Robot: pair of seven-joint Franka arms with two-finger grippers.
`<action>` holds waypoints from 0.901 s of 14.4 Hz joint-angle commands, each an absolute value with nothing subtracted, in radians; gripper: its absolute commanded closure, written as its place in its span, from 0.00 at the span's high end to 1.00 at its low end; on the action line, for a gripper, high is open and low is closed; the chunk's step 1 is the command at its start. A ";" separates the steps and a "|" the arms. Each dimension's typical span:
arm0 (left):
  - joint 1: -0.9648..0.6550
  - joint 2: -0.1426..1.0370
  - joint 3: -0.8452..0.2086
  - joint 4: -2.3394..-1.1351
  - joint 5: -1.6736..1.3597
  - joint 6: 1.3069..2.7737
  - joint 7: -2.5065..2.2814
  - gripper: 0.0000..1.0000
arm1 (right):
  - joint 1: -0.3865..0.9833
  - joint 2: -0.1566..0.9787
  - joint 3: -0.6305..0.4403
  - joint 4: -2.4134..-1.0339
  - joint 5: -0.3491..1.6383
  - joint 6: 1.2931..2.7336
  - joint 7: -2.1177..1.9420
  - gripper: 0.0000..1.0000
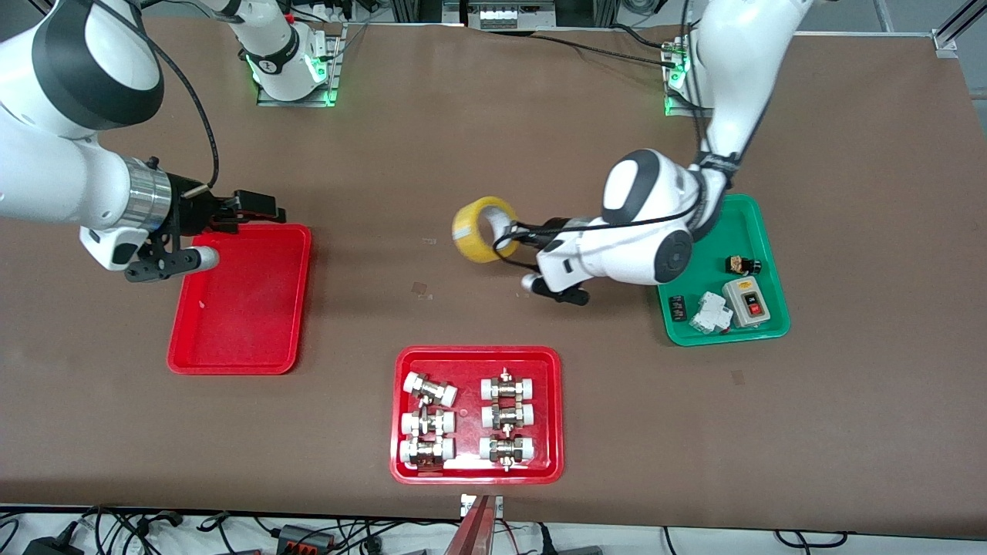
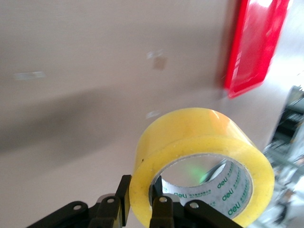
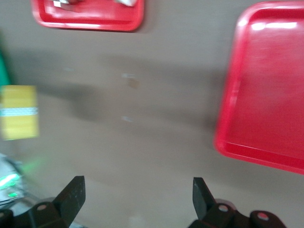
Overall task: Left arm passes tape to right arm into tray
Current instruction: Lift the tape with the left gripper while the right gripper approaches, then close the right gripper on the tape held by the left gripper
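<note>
Table (image 1: 493, 139): brown matte sheet, wide bare stretch between the two arms; its edge nearest the front camera is lined with cables.
Right arm: comes from the base at the right arm's end, its big white links cut off by the picture edge.
Left arm: reaches from its base toward the table's middle, its elbow hiding part of the green tray (image 1: 759, 231).
Tray (image 1: 254, 324): shallow glossy red rectangle with rounded corners, nothing in it but a tiny white speck, at the right arm's end of the table.
Fittings tray (image 1: 478, 470): a second red tray, nearest the front camera, holding six white-capped metal fittings (two columns of three).
Green tray contents: a grey switch box, a white breaker and small dark parts, too small to name further.
Tape (image 1: 484, 229): yellow see-through roll with a wide round hole and printed core, held up over bare table between the empty red tray and the green tray, well apart from the tray.
Left gripper (image 1: 510, 237): clamped on the tape's wall, one finger inside the hole, one outside.
Right gripper (image 1: 254, 204): fingers spread wide, holding nothing, over the tray's rim farthest from the front camera.
</note>
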State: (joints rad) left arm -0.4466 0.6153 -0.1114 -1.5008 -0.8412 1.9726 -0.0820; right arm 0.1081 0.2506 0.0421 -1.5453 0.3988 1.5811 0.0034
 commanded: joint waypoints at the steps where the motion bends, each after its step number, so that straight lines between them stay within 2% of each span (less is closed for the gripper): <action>1: -0.497 0.681 -0.104 -1.387 -0.989 1.991 -0.146 0.01 | 0.110 0.314 0.037 -1.502 0.533 1.572 -0.015 1.00; 8: -0.624 0.745 -0.115 -1.376 -1.088 2.455 -0.132 0.01 | 0.193 0.425 0.038 -1.502 0.640 1.742 -0.074 1.00; 11: -0.655 0.797 -0.115 -1.295 -1.089 2.485 -0.147 0.01 | 0.221 0.462 0.038 -1.499 0.635 1.769 -0.083 1.00; 13: -0.653 0.805 -0.114 -1.287 -1.088 2.485 -0.147 0.01 | 0.221 0.486 0.038 -1.489 0.637 1.769 -0.162 1.00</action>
State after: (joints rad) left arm -0.6496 0.7709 -0.1162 -1.3539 -1.0627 2.4778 -0.1422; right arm 0.2205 0.4521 0.0443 -1.5233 0.6221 1.7708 -0.0944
